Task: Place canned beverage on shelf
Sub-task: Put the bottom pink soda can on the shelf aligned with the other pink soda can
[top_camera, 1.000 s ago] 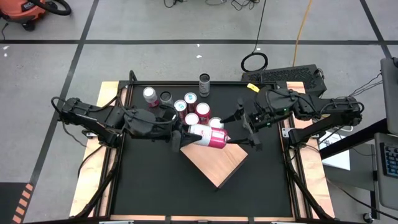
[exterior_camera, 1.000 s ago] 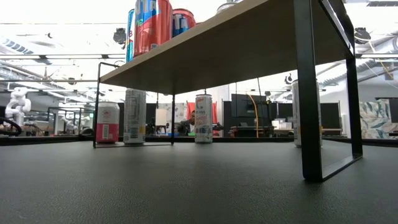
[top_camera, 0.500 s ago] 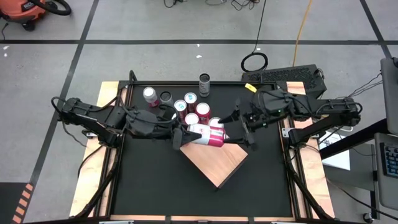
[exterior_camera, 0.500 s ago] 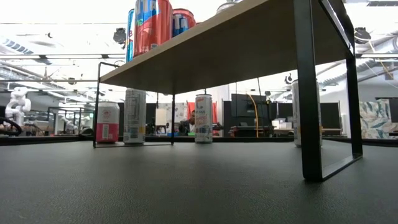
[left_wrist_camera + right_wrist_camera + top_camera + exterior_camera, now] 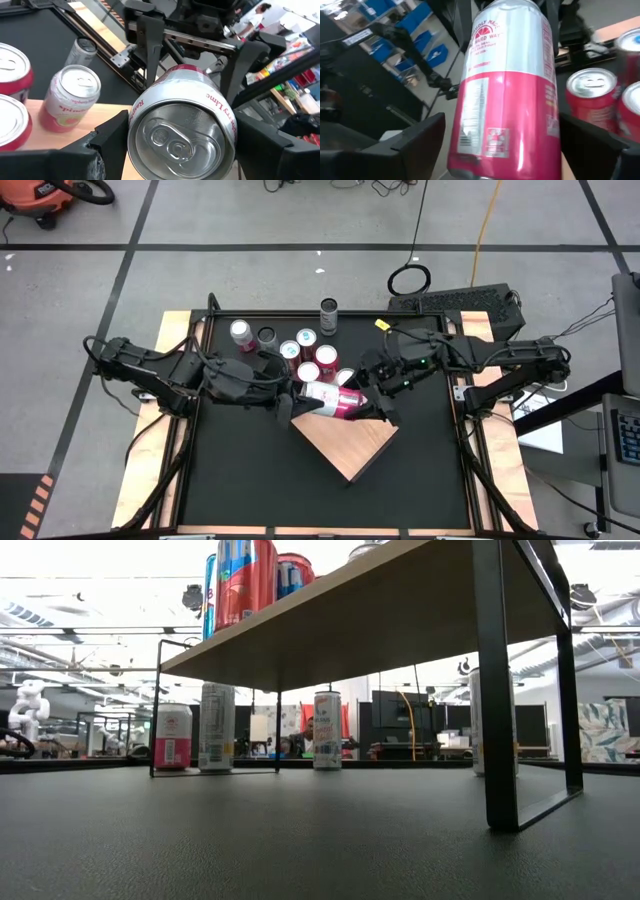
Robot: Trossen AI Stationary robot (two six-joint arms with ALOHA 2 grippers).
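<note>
A pink and white can [image 5: 330,400] hangs on its side above the shelf [image 5: 350,448], a pale wood slab on black legs set cornerwise on the black table. My left gripper [image 5: 300,395] comes from the table's left and is shut on the can's white top end. My right gripper [image 5: 373,403] comes from the right and is open. Its fingers [image 5: 422,142] stand on either side of the can's pink bottom end [image 5: 510,130], with a gap showing at one finger. The low view shows the shelf's underside [image 5: 380,630] but neither gripper. My left gripper pinches the can's side wall just behind the top rim [image 5: 139,107] between its two fingers [image 5: 111,137]. They come level from the table's left and lie along the can, whose pull-tab end faces the wrist. The can lies roughly level, clear of the shelf.
Several red cans [image 5: 310,355] stand upright on the shelf's far corner. A pink can [image 5: 243,333], a dark-topped can [image 5: 267,336] and a grey can [image 5: 329,315] stand on the table at the back. The shelf's near half is bare wood.
My right gripper has moved toward the table's left and a little down, rolling as it went. Its fingers now stand around the can's pink end. The can and my left gripper have kept still.
</note>
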